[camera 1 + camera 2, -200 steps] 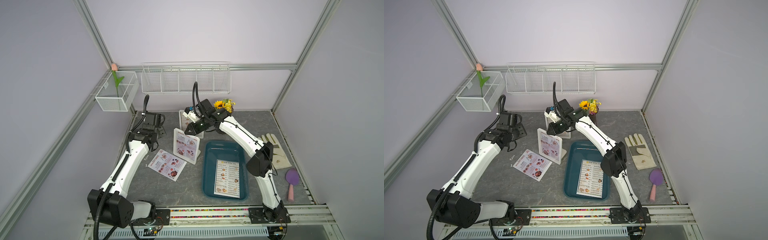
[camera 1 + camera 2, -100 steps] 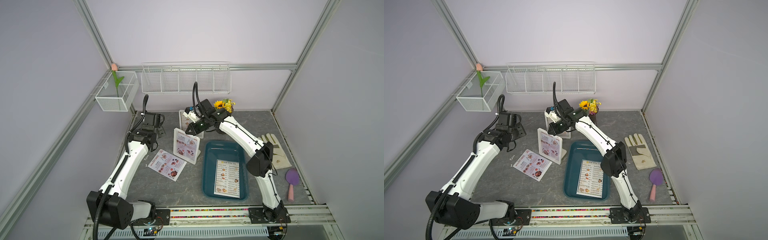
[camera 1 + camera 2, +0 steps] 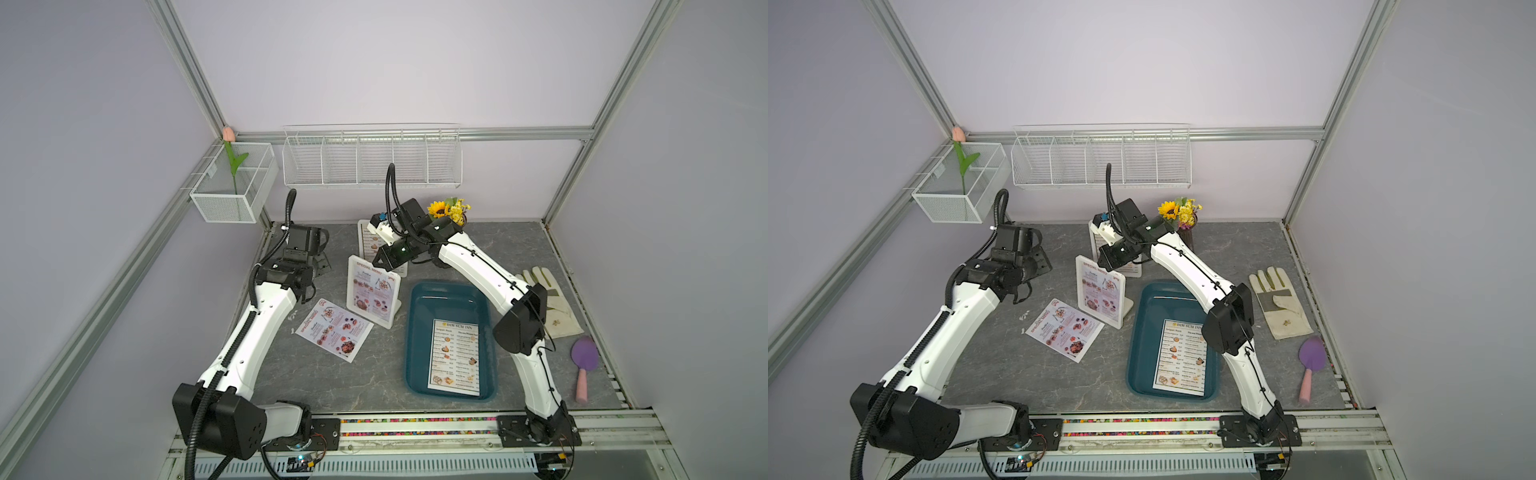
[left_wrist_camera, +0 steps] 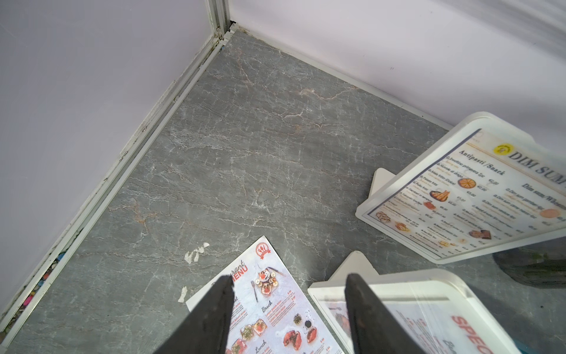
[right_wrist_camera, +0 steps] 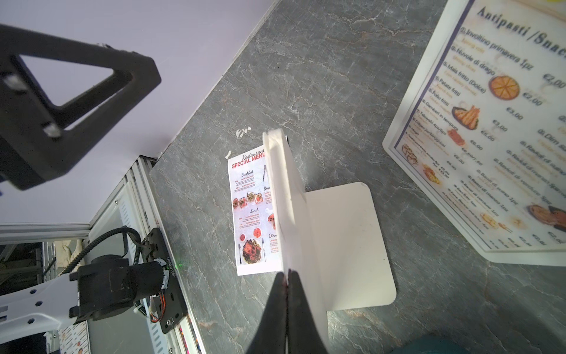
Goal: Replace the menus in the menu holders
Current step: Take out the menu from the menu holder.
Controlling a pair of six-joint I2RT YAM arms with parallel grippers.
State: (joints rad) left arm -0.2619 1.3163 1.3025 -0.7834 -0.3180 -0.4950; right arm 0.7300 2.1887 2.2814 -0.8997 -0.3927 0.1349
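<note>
Right gripper: fingers pressed fully together at the top edge of the near menu holder, which this wrist view shows edge-on. Cannot tell whether a sheet edge is pinched between the fingers. In both top views the right gripper sits at the upper far corner of the near menu holder, which stands upright and slightly tilted on the grey table, showing a SPECIAL MENU insert. The far menu holder stands just behind it, near the back wall, and carries a DIM SUM INN insert. Left gripper: fingers spread, nothing between them. It hangs above the table over the top edge of a loose SPECIAL MENU sheet, without touching it. That loose sheet lies flat on the table, just left of the near holder's foot. A second DIM SUM INN sheet lies flat inside the dark teal tray, to the right of the near holder, well apart from both grippers.
</note>
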